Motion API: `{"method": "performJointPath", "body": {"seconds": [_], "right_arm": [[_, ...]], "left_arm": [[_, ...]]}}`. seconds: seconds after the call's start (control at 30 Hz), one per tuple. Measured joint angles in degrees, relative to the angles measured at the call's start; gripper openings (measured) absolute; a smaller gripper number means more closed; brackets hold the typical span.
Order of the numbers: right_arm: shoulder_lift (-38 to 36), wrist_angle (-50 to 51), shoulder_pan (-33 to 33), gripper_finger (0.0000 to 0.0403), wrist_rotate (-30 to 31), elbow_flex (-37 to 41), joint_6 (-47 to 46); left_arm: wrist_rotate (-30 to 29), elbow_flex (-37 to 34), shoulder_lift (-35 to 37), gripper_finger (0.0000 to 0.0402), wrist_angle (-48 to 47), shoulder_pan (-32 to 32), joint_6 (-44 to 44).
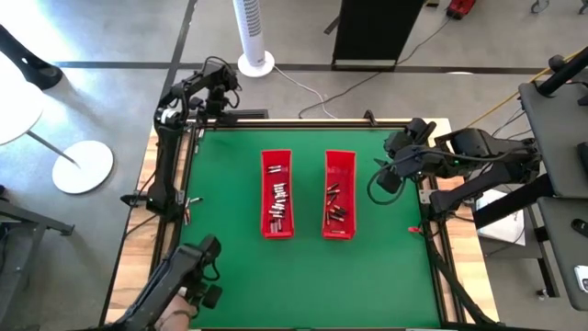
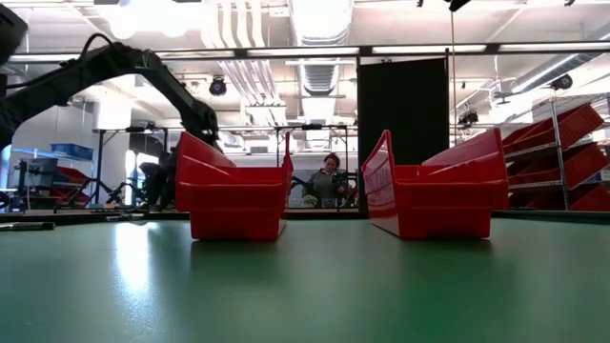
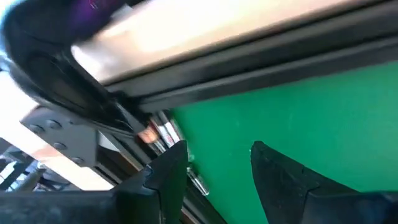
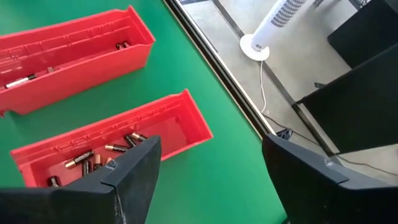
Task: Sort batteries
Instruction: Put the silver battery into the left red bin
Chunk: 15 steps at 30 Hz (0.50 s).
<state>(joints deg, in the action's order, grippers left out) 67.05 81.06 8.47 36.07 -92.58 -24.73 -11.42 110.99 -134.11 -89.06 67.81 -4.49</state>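
The batteries lie in two long red trays mid-table: silvery-grey ones (image 1: 277, 198) in the left tray (image 1: 277, 165), dark ones (image 1: 335, 207) in the right tray (image 1: 340, 165). In the right wrist view the dark batteries (image 4: 93, 158) lie on the nearer tray's floor. A few small silvery cylinders (image 3: 158, 134) lie at the table's left edge rail. My left gripper (image 3: 217, 149) hovers open over the far-left corner. My right gripper (image 4: 208, 146) is open, to the right of the trays (image 1: 386, 175).
A dark frame rail (image 1: 188, 165) runs along the table's left edge and a wooden border (image 1: 439, 239) along the right. A small red item (image 1: 413, 229) lies by the right edge. Bare green mat surrounds the trays. A person (image 2: 329, 181) sits in the room beyond.
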Motion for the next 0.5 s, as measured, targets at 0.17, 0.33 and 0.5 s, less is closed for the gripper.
{"method": "performJointPath", "body": {"seconds": [0.17, 0.33, 0.5], "right_arm": [[-0.03, 0.00, 0.00, 0.0267, 0.00, 0.00, -0.04], [-0.27, 0.37, 0.00, 0.0266, 0.02, 0.00, 0.20], [-0.72, 1.97, 0.00, 0.0274, 0.27, 0.02, 1.45]], "left_arm": [[0.52, -6.41, 5.06, 0.0157, 2.72, -0.18, -3.55], [1.71, -15.76, 11.12, 0.0157, 7.59, -1.14, -6.30], [0.49, -27.66, 16.96, 0.0157, 13.54, -1.49, -7.53]]}}
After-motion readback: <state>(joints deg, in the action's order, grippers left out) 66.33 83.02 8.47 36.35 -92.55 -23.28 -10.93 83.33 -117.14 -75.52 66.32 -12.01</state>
